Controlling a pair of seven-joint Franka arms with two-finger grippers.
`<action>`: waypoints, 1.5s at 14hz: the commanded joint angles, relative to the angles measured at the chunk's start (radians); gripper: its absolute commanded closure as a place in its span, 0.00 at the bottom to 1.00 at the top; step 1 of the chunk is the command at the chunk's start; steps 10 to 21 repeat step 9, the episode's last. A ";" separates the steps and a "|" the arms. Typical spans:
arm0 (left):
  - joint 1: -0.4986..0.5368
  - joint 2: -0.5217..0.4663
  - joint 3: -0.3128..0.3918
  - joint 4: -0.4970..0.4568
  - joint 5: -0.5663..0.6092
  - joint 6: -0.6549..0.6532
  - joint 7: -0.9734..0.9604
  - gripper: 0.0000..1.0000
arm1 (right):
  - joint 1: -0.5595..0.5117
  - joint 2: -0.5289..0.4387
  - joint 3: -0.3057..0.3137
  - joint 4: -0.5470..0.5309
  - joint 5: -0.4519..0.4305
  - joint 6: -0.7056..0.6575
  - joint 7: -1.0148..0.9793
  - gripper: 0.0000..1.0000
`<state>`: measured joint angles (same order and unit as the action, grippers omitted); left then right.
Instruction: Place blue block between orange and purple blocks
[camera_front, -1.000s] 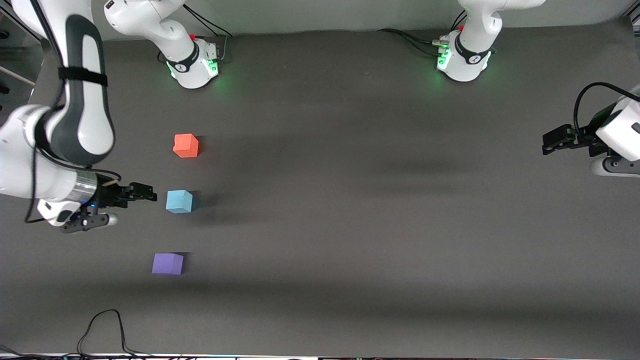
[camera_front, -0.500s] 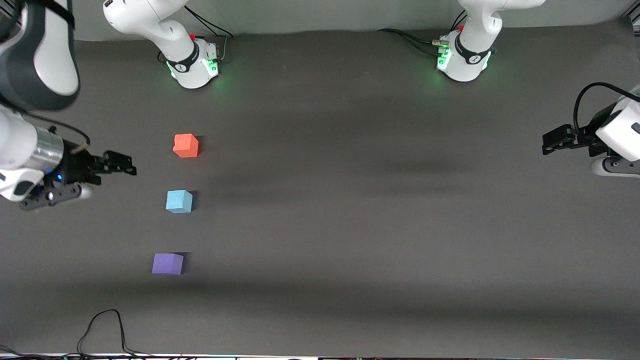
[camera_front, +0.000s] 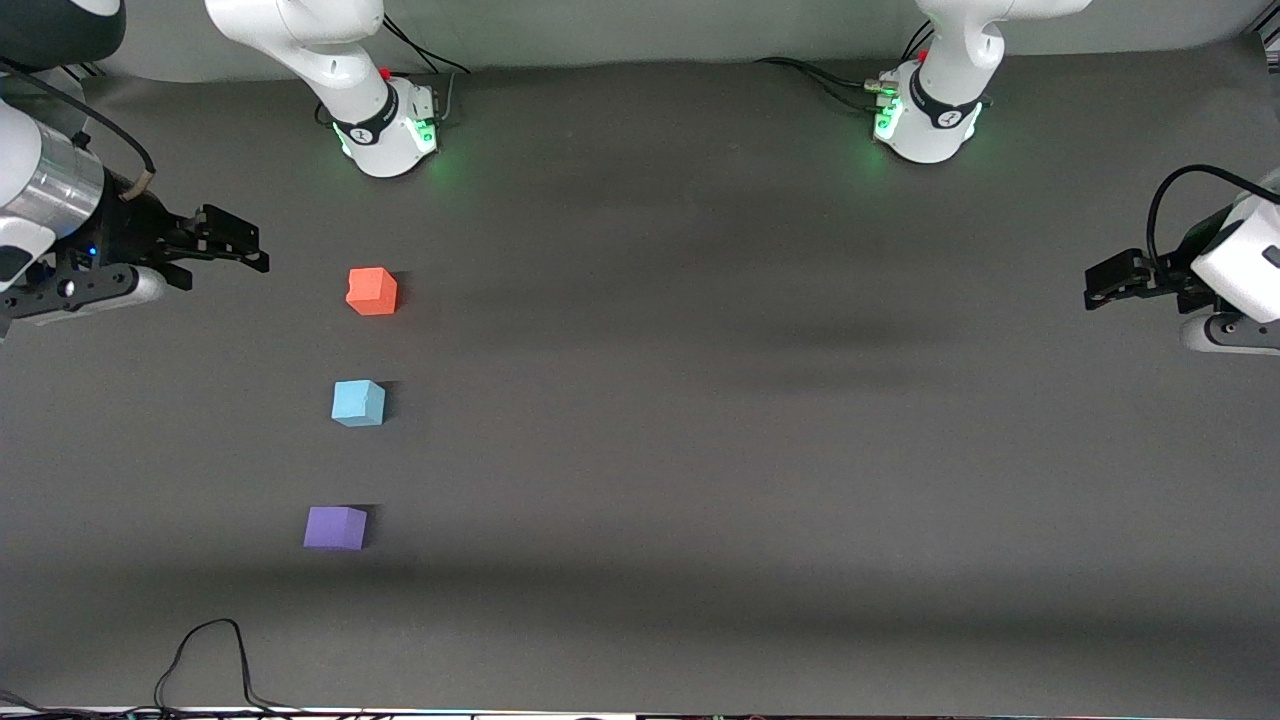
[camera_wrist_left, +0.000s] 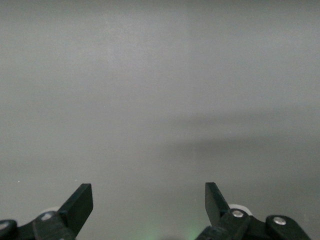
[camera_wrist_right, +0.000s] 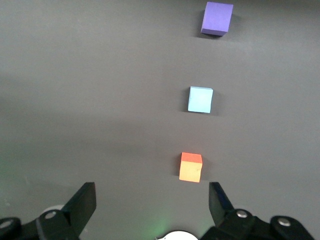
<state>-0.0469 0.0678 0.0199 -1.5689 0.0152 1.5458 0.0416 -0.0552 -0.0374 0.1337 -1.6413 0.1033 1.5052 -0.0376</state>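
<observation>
From where I sit, the blue block already rests on the table in line with its two neighbours: the orange block lies farther from the front camera, the purple block nearer to it, and the blue one sits between them, apart from both. I judge the placement done, or close to it.

The relation that matters for any further move is this: all three cubes lie toward the right arm's end of the table, so the right gripper is much the nearer claw. It hangs over bare table beside the orange block, toward the table's edge at that end, with its fingers spread wide and nothing between them. The row of cubes runs roughly across its pointing direction, so a fresh reach for the blue block would have to swing toward the front camera.

The left gripper waits well apart at its own end, also parted wide and empty.

The right wrist view gives me what the front one cannot: the three cubes strung out ahead of the open fingers, showing the row leans slightly (the purple one drifts a little off line, I think, though the angle makes that hard to swear to). The left wrist view shows only bare table between its fingers.
</observation>
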 joint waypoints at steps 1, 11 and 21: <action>0.001 -0.005 -0.002 -0.002 -0.007 0.005 -0.002 0.00 | -0.014 -0.024 0.010 -0.035 -0.065 0.010 0.018 0.00; 0.001 -0.003 -0.002 -0.002 -0.007 0.008 -0.002 0.00 | -0.015 -0.071 -0.020 -0.084 -0.057 0.007 0.018 0.00; 0.001 -0.003 -0.002 -0.002 -0.007 0.008 -0.002 0.00 | -0.015 -0.071 -0.020 -0.084 -0.057 0.007 0.018 0.00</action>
